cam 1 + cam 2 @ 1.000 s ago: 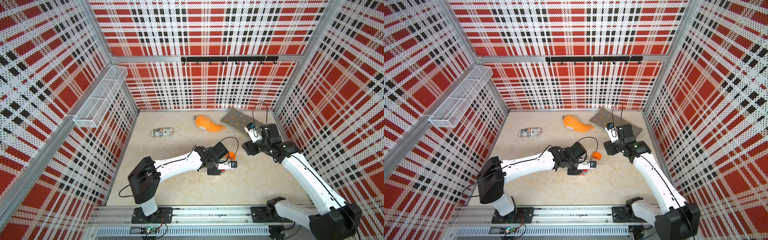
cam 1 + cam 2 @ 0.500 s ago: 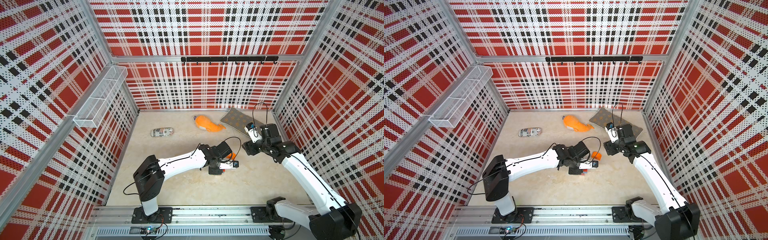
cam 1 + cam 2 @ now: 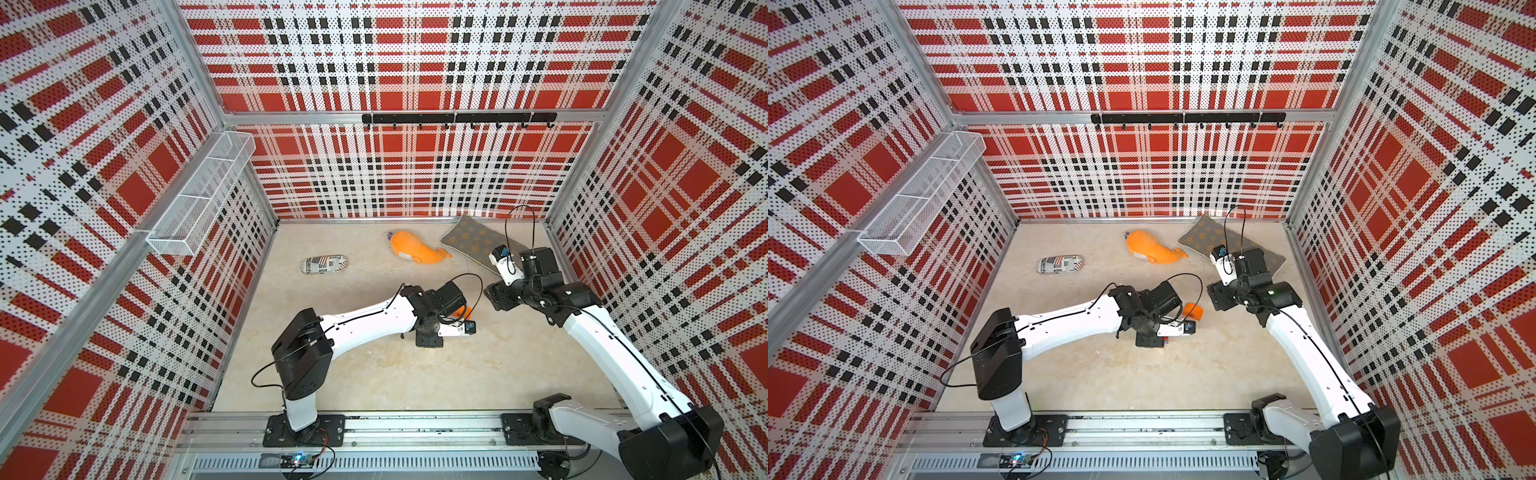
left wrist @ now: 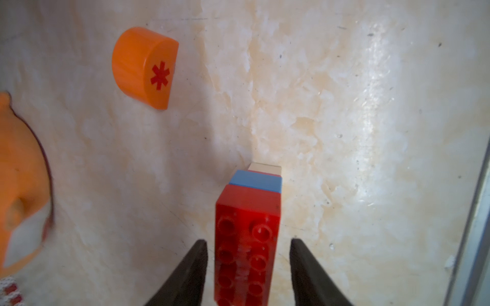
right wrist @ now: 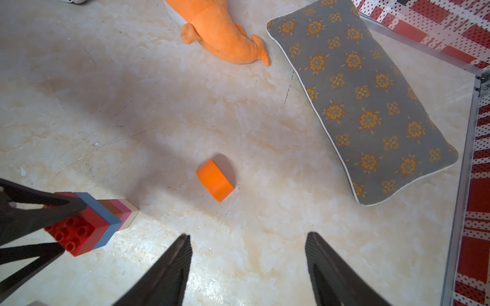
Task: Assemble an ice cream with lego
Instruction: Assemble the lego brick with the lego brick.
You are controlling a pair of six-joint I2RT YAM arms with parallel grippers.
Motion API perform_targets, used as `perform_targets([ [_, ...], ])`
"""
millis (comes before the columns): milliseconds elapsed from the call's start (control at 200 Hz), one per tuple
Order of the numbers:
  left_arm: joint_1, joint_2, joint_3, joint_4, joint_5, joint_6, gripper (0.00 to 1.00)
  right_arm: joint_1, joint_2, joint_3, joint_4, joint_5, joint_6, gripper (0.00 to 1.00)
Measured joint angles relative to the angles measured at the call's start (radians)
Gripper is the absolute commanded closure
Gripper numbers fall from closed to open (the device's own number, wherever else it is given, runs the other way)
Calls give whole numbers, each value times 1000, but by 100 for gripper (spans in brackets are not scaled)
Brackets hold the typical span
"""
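Observation:
The lego stack [image 5: 90, 225] stands upright on the marble table: red, blue, brown, pink, then cream. Its studded red end [image 4: 246, 212] sits between the fingers of my left gripper [image 4: 248, 240], which is open with a gap on each side. In both top views the left gripper [image 3: 430, 338] covers the stack. The rounded orange piece [image 4: 143, 69] with its red asterisk lies loose beside it [image 5: 215, 180] and shows in both top views [image 3: 1194, 310]. My right gripper [image 5: 248, 234] hovers open and empty a little past the orange piece [image 3: 498, 297].
An orange plush whale [image 3: 415, 249] and a grey flowered pillow [image 3: 478, 243] lie at the back. A flag-printed pouch [image 3: 324, 264] lies at the back left. A wire basket [image 3: 199, 195] hangs on the left wall, a hook rail [image 3: 457, 118] on the back wall.
My left gripper, shut on the lego stack before, has opened and let it go; its arm shifted slightly right. The right arm has not moved.

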Motion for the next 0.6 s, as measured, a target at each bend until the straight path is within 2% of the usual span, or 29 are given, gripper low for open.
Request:
perform_targets([
  [120, -1, 0, 0, -3, -5, 0, 42, 0, 0, 0, 0, 0, 0, 27],
  [190, -1, 0, 0, -4, -8, 1, 37, 0, 0, 0, 0, 0, 0, 27],
  [200, -1, 0, 0, -4, -8, 0, 34, 0, 0, 0, 0, 0, 0, 27],
  [230, -2, 0, 0, -4, -8, 0, 14, 0, 0, 0, 0, 0, 0, 27],
  [306, -2, 0, 1, -6, -9, 0, 0, 0, 0, 0, 0, 0, 0, 27],
  [596, -12, -30, 47, -18, -7, 0, 1, 0, 14, 0, 0, 0, -1, 27],
])
